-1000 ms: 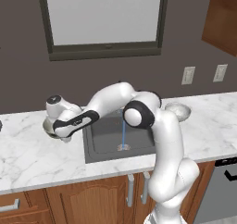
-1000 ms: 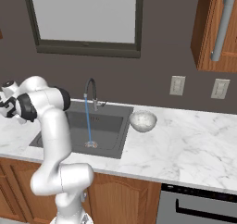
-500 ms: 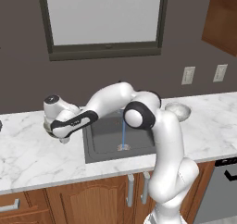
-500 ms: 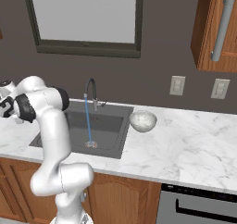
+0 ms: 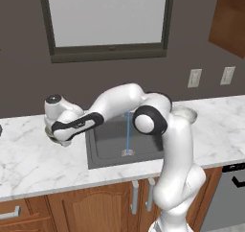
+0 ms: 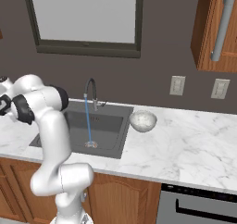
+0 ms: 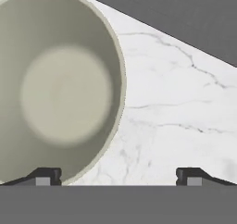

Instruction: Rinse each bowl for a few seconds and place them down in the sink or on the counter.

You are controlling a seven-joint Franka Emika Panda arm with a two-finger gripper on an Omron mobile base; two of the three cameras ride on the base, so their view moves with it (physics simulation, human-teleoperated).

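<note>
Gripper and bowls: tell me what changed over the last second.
The gripper opened wide over the white marble counter, letting go of the olive-beige round bowl, which now sits on the counter by one fingertip. The arm barely shifted. The whitish-grey marbled bowl right of the dark grey sink stayed put, and the water stream keeps running.

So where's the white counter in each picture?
Left base view: the counter runs across the middle, around the sink.
Right base view: it runs across the middle, widest to the right of the sink.
Hand view: it fills the right side, under the olive bowl.
Shared landmark: the sink with running water, in both base views.
</note>
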